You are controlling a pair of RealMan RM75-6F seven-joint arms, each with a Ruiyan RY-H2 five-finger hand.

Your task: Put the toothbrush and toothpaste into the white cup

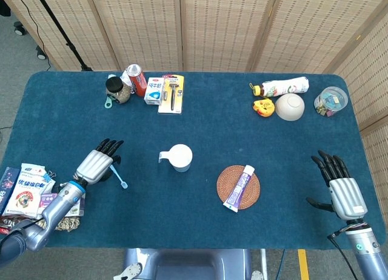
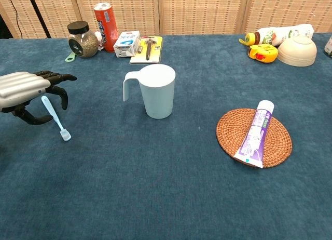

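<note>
Nearest the robot, the right hand [image 1: 342,189] hovers at the front right corner of the blue surface [image 1: 200,219], fingers straight and spread, holding nothing and well apart from every task item. Further left, the left hand [image 1: 97,163] hovers low over the handle end of the toothbrush [image 1: 117,174], which lies flat on the cloth with its bristle end pointing toward the robot; in the chest view the dark fingers [image 2: 56,88] curl down around the handle with the thumb underneath, but nothing is lifted and I cannot tell whether they touch it, so I judge the hand as open and poised to pinch. Its forearm runs in from the front left corner, past a pile of snack packets [image 1: 27,189]. The toothpaste [image 1: 239,187] lies flat across a round woven coaster [image 1: 229,174], near the right side, probably so it suits that arm. Beyond these, the white cup [image 1: 179,157] stands upright between brush and tube, handle to the left, mouth open and empty. Farthest back sit a jar [image 1: 116,90], a red can [image 1: 136,79] and a bowl [image 1: 290,106].
</note>
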